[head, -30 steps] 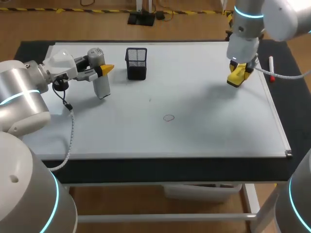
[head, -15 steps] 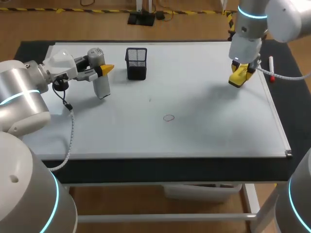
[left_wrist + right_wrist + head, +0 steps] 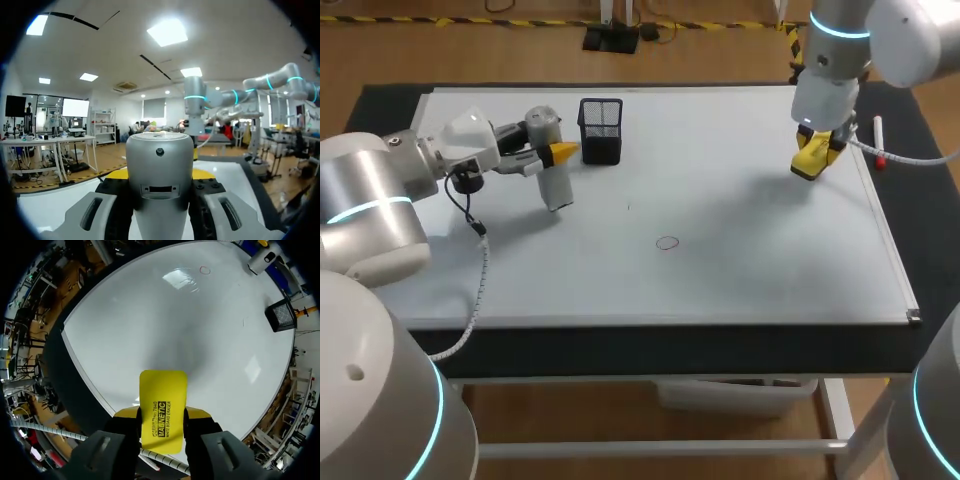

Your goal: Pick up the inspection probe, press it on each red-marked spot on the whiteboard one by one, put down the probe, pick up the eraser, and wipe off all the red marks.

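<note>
Holding probe (image 3: 556, 188) and eraser (image 3: 804, 166), one per gripper.
Left gripper (image 3: 552, 155) is clamped on the grey probe's body, just beside the black mesh cup (image 3: 601, 130). Right gripper (image 3: 815, 150) pinches the yellow eraser above the whiteboard (image 3: 740, 280) at its far right; the red ring (image 3: 667, 243) lies mid-board, well apart from both.

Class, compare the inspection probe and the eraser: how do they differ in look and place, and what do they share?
The probe is a grey rounded cylinder; the eraser is a flat yellow block. The probe is beside the black mesh holder; the eraser is far from it, across the whiteboard. Both are gripped between an arm's jaws.
</note>
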You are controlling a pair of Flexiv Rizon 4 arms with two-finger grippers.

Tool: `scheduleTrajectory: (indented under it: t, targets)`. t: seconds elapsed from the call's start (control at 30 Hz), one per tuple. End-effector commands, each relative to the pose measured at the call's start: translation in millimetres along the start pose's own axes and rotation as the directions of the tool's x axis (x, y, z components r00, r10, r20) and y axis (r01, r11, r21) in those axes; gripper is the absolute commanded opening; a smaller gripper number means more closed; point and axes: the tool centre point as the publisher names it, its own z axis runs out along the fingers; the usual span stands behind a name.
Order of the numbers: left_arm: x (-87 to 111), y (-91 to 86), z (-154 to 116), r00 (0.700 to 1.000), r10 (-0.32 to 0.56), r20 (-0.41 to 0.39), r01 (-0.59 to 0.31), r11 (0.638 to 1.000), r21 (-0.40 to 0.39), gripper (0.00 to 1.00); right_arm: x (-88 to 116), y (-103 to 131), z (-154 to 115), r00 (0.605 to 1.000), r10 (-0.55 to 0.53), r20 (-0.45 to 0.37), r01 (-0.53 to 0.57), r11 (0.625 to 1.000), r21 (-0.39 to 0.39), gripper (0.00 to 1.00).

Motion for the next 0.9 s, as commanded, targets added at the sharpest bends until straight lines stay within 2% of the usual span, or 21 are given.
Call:
scheduleTrajectory:
  t: [0.03, 0.23, 0.57, 0.77, 0.9]
  targets:
    - [18.6, -1.4, 8.9, 0.996, -0.009, -0.083, 0.010, 1.000, 0.010, 0.00, 0.1, -0.6, -0.6, 1.000, -0.002, -0.002, 0.002, 1.000, 0.002, 0.00]
    - [57.3, -5.9, 35.3, 0.981, 0.000, -0.192, 0.006, 1.000, 0.031, 0.00, 0.1, -0.6, -0.6, 1.000, -0.002, -0.002, 0.002, 1.000, 0.002, 0.00]
    - [119.6, -5.5, 89.3, 0.935, 0.016, -0.354, -0.009, 1.000, 0.020, 0.00, 0.1, -0.6, -0.6, 1.000, -0.002, -0.002, 0.002, 1.000, 0.002, 0.00]
    - [141.4, 2.8, 109.5, 0.916, 0.011, -0.400, -0.006, 1.000, 0.014, 0.00, 0.1, -0.6, -0.6, 1.000, -0.002, -0.002, 0.002, 1.000, 0.002, 0.00]
    - [149.0, 8.8, 117.0, 0.910, 0.018, -0.415, -0.016, 1.000, 0.009, 0.00, 0.1, -0.6, -0.6, 1.000, -0.002, -0.002, 0.002, 1.000, 0.002, 0.00]
